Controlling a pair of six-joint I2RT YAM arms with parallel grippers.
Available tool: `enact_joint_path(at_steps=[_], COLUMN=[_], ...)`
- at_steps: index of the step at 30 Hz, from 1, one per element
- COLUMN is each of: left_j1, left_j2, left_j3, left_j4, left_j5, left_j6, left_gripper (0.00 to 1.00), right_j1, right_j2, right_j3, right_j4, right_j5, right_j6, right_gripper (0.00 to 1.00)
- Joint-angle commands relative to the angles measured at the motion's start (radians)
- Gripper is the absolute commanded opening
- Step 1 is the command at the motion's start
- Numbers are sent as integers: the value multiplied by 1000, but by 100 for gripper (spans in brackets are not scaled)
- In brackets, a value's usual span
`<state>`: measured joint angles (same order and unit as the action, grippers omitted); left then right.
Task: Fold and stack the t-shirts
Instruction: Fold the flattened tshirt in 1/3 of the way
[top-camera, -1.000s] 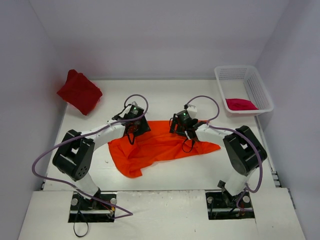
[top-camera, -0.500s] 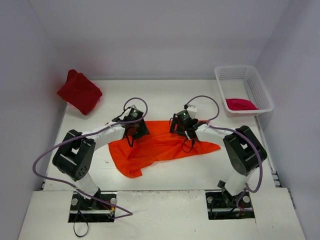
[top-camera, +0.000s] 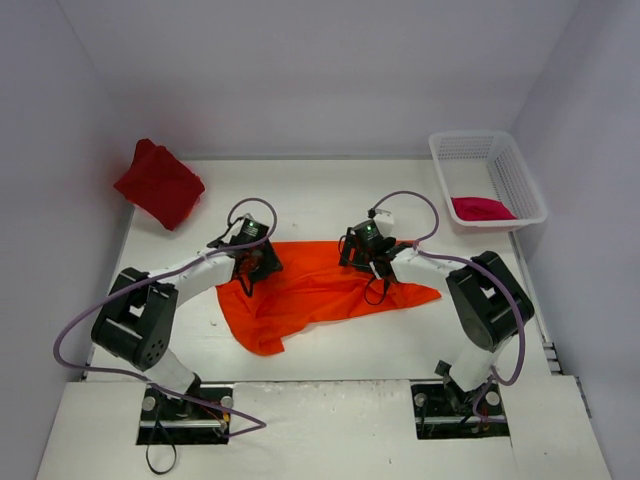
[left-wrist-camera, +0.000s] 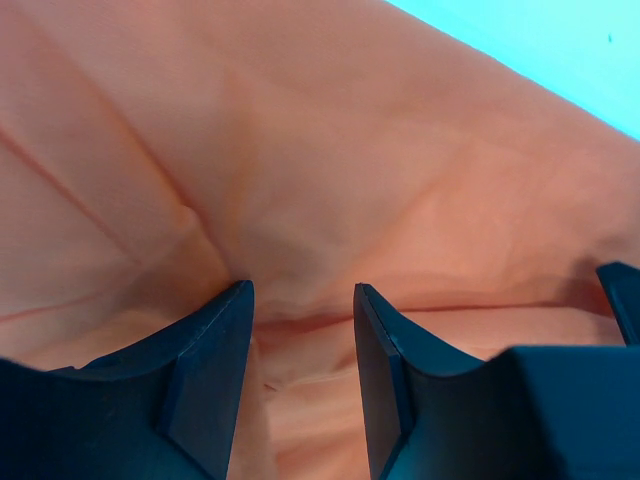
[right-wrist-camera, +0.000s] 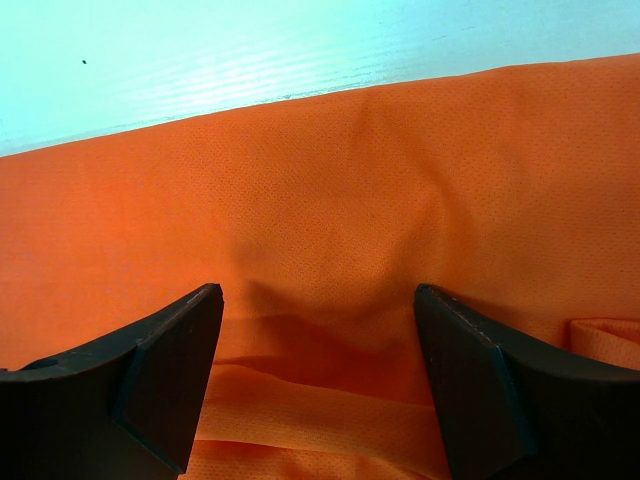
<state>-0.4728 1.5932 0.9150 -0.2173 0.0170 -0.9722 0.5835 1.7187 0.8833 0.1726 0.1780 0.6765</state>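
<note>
The orange shirt (top-camera: 320, 290) is thin matt cloth, seen close up as a fine pin-dotted knit, smooth where it lies flat and softly creased by the fingers (left-wrist-camera: 205, 380). The dark red shirt (top-camera: 158, 183) and pink shirt (top-camera: 482, 208) are likewise soft matt cloth. The fingers of the left gripper (left-wrist-camera: 302, 290) and right gripper (right-wrist-camera: 317, 292) are dark, smooth, matt plastic; the table (top-camera: 330, 190) is smooth and white with a faint sheen, the basket (top-camera: 520, 182) is white plastic mesh, and the cables (top-camera: 408, 194) have a smooth purple sheath.
</note>
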Motion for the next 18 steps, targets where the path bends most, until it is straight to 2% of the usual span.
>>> enact_joint_path(at_steps=[1, 10, 18], left_j1=[26, 75, 186], left_j2=[-70, -117, -245], left_j3=[13, -33, -165], left_j4=[10, -7, -28], left_j5=[-23, -20, 12], left_j6=[16, 41, 85], left_gripper=[39, 39, 39], right_j1=[6, 6, 7], right_j2=[-14, -13, -8], right_j3=[-11, -15, -9], right_j4=[-10, -12, -12], right_j5=[-11, -11, -14], right_j6=[1, 0, 1], right_gripper=[73, 73, 73])
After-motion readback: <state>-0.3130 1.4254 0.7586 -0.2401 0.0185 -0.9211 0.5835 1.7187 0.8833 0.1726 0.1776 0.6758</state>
